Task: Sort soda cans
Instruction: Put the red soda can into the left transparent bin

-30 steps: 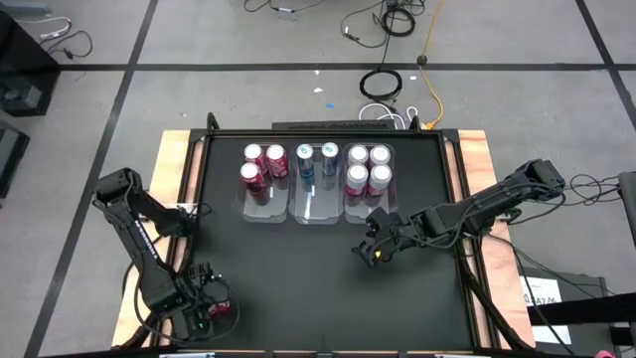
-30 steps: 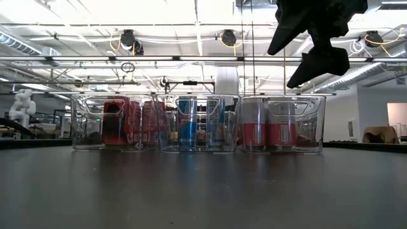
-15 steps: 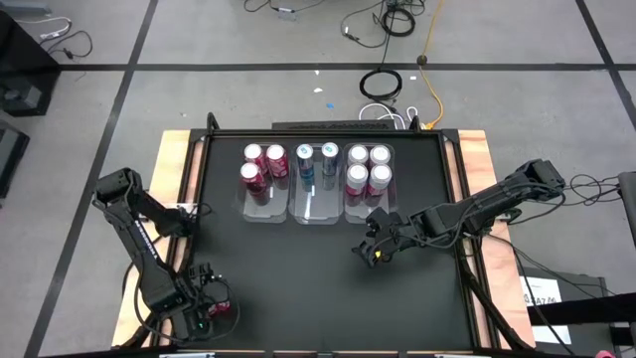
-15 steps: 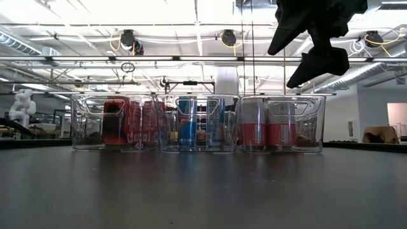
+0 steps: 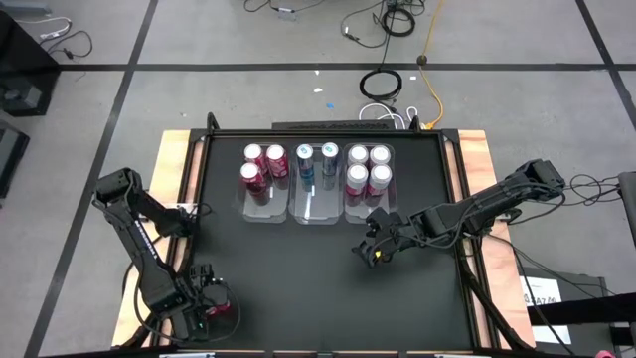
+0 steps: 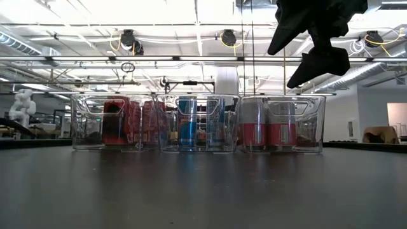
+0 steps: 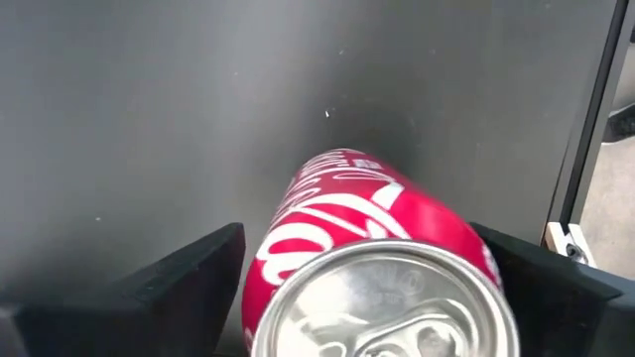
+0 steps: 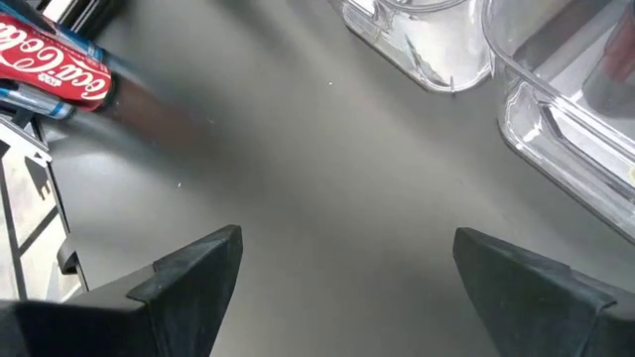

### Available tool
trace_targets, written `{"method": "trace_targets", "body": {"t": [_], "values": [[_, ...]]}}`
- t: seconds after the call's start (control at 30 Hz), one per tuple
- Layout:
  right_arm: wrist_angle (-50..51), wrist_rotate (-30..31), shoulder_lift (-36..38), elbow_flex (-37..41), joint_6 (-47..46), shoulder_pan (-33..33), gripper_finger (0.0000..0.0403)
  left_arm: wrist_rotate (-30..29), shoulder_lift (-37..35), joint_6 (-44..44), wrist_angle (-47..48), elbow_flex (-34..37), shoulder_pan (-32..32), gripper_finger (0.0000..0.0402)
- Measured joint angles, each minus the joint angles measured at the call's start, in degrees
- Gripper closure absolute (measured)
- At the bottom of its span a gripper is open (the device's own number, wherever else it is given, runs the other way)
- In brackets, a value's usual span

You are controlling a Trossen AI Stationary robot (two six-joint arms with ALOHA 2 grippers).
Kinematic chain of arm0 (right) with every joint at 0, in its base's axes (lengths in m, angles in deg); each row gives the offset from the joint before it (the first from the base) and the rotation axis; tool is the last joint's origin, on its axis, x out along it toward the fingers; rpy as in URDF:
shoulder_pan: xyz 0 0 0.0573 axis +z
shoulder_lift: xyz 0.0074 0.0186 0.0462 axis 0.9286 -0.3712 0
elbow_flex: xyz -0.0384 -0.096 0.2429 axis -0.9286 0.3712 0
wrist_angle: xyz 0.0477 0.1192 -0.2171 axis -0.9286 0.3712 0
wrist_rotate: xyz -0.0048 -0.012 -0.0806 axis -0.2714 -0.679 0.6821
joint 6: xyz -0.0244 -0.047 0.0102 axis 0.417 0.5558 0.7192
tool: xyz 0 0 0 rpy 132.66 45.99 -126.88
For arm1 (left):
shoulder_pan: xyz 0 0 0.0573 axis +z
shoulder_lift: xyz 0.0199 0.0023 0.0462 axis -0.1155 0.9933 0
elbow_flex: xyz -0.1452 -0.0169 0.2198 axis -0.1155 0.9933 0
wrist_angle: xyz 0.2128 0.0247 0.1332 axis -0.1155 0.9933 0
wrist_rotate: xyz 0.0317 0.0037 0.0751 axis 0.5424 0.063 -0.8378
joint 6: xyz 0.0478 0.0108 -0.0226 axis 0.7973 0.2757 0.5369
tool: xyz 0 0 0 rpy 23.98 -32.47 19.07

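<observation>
Red Coca-Cola can [image 7: 372, 263] stands upright at the table's [image 5: 298, 268] near-left corner, between the left gripper's [image 5: 211, 305] spread fingers, not visibly clamped. Other soda cans [image 5: 313, 167] sit sorted in three clear bins [image 6: 197, 122]. Right gripper [image 5: 370, 251] hovers open, empty, mid-table.

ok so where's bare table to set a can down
The black table is bare in the wide middle strip, bordered by the three clear bins behind, the left gripper with its red can at the near left corner, and the right gripper. Crowded: the back halves of the bins, packed with cans.
</observation>
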Motion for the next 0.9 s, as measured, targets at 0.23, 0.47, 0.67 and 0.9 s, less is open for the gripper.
{"method": "trace_targets", "body": {"t": [0.23,0.47,0.67,0.9], "values": [[0.0,0.0,0.0,0.0,0.9,0.0,0.0044,0.0,-0.1,-0.1,0.0,0.0,0.1,0.0089],[0.0,0.1,0.0,0.0,3.1,0.0,0.0044,-2.7,0.0,-0.2,-0.1,-1.9,4.8,0.0075],[0.0,0.3,0.0,0.0,6.8,0.0,0.0044,-7.6,0.0,2.9,-0.1,-6.9,14.0,0.0075],[0.0,0.2,0.0,0.0,11.4,0.0,0.0044,-13.8,0.0,10.5,-0.2,-15.0,27.7,0.0077]]}}
